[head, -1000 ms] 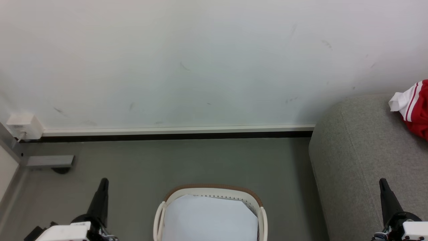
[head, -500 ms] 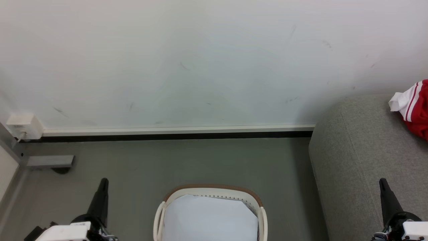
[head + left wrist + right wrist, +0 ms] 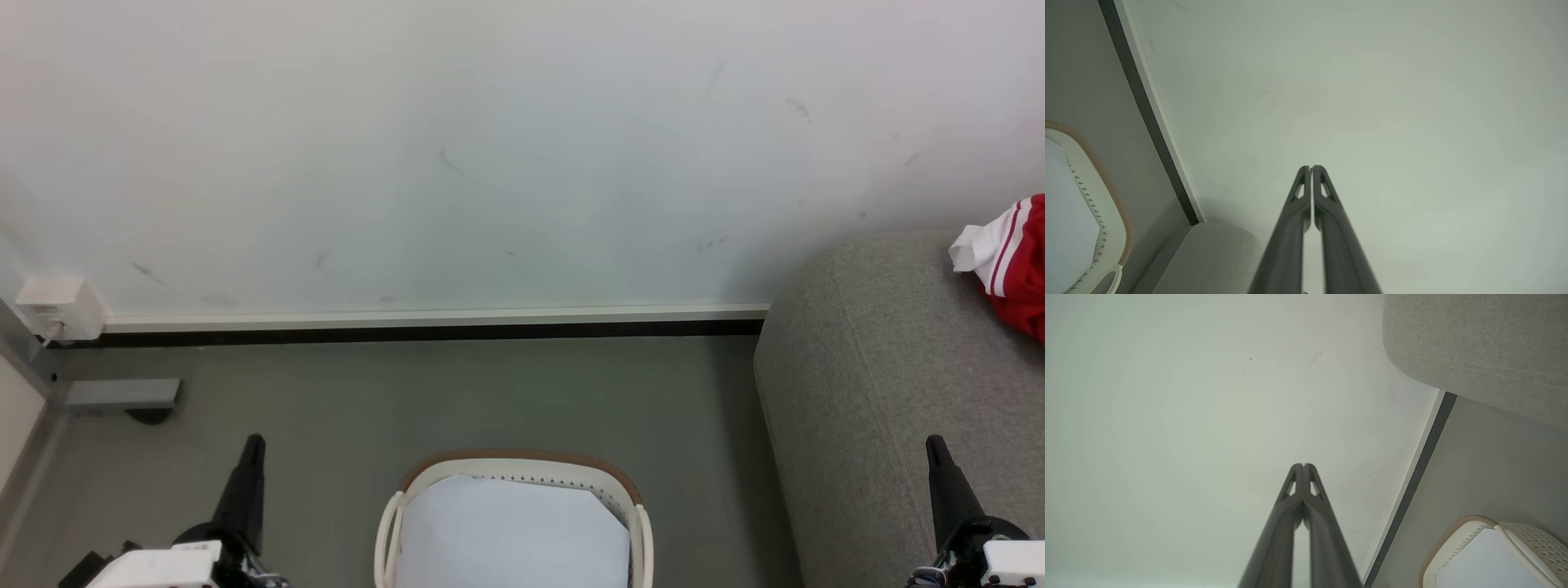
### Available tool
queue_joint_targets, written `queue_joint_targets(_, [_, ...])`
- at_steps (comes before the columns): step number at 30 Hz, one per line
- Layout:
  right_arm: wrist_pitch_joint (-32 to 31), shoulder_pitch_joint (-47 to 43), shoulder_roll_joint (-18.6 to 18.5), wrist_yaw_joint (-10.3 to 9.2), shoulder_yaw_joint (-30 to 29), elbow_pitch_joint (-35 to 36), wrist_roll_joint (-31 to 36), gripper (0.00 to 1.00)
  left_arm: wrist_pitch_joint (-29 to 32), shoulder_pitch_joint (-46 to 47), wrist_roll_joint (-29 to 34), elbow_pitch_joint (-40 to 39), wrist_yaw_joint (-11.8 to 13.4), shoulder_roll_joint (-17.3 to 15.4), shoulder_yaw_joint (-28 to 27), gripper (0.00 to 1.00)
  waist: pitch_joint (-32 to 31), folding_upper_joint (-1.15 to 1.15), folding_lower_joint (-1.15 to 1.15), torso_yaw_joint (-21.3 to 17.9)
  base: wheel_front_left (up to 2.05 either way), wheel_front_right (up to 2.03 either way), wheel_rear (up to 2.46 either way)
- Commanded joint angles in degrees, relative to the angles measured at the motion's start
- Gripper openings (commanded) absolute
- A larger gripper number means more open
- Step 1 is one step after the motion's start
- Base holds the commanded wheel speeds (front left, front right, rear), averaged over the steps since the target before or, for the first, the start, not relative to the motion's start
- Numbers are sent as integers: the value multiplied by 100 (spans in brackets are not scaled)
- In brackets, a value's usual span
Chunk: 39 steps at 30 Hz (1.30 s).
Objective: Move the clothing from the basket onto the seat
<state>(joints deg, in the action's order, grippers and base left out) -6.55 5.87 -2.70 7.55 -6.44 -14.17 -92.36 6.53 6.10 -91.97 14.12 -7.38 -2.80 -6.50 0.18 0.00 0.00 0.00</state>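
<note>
The basket (image 3: 522, 465) stands on the floor at the bottom middle of the head view, and a flat pale sheet (image 3: 510, 535) covers its inside. Red clothing with white stripes (image 3: 1012, 261) lies on the grey seat (image 3: 882, 376) at the right edge. My left gripper (image 3: 255, 441) points up at the lower left, shut and empty. My right gripper (image 3: 933, 442) points up at the lower right beside the seat, also shut and empty. The left wrist view has the left gripper (image 3: 1311, 167), the basket rim (image 3: 1106, 183) and the seat (image 3: 1208, 261). The right wrist view has the right gripper (image 3: 1303, 464), the seat (image 3: 1478, 347) and the basket (image 3: 1457, 543).
A white wall (image 3: 490, 147) with a dark baseboard (image 3: 408, 331) runs behind the basket. A white wall socket (image 3: 53, 309) and a grey metal foot (image 3: 122, 394) are at the far left. Grey floor (image 3: 457, 392) lies between basket and wall.
</note>
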Motion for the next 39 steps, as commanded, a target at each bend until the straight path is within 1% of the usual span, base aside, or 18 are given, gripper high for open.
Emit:
queue_joint_targets(1, [-16,72,-33,-12,-25,32,-12,0,22,44,-80,0,-26,-14,-13,0,0,0,0,0,0,0,0])
queue_joint_targets(39, [-15,72,-33,-12,-25,33,-12,0,21,44,-81,-1,-26,-15,-12,0,0,0,0,0,0,0,0])
